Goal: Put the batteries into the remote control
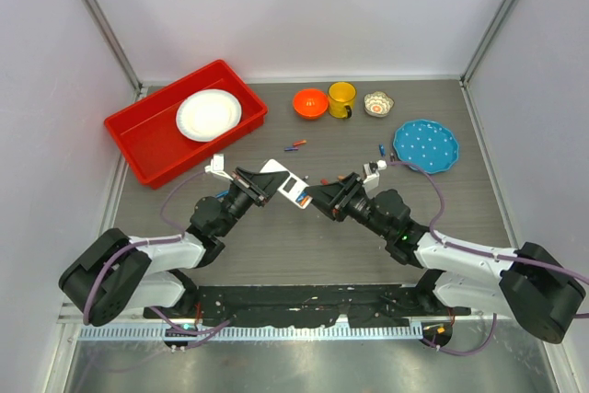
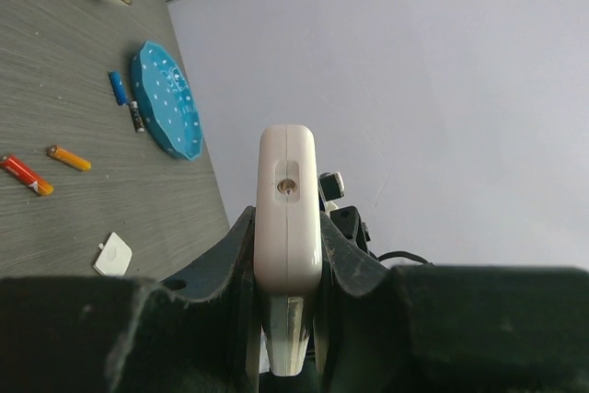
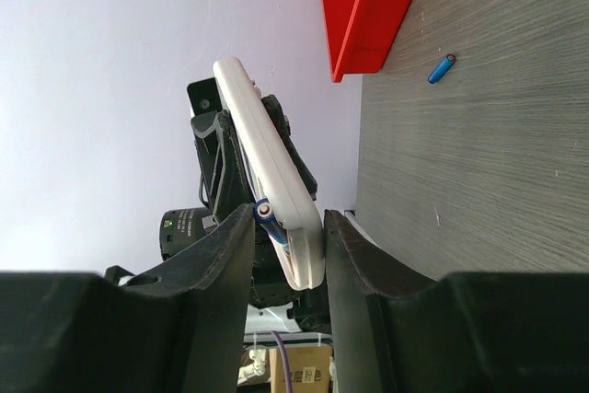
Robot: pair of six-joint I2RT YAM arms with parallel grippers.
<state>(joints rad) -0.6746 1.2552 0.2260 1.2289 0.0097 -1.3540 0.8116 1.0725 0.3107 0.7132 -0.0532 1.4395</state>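
Alignment decides this step, so take it slowly. Your left end effector [image 2: 288, 225] is pinching the small white rectangular remote control [image 2: 288, 167] by its two broad faces. It holds the handset edge-on between its fingers, clear above the grey wood-grain worktop [image 2: 110, 200]. Your right end effector [image 3: 288, 218] meets the handset from the opposite side, its fingers part-spread and straddling the far end. A thin blue cylindrical battery [image 3: 263, 212] shows its tip between one finger and the handset, but you cannot tell whether that finger is pressing it or only standing beside it. You look to be seating that cell in its slot. Hold the left grip firm and motionless so the handset cannot pivot. Bring the right fingers together gently and squarely, so the cell is pushed flat into place rather than skidding along the plastic. If it cocks at an angle, ease off and re-square before pressing again. The spares are down on the worktop: a red battery [image 2: 25, 175] and an orange battery [image 2: 69, 158] lie well off to one side of the left end effector. The small white square cover piece [image 2: 112, 255] lies nearer to it, so avoid sweeping it when you lower.
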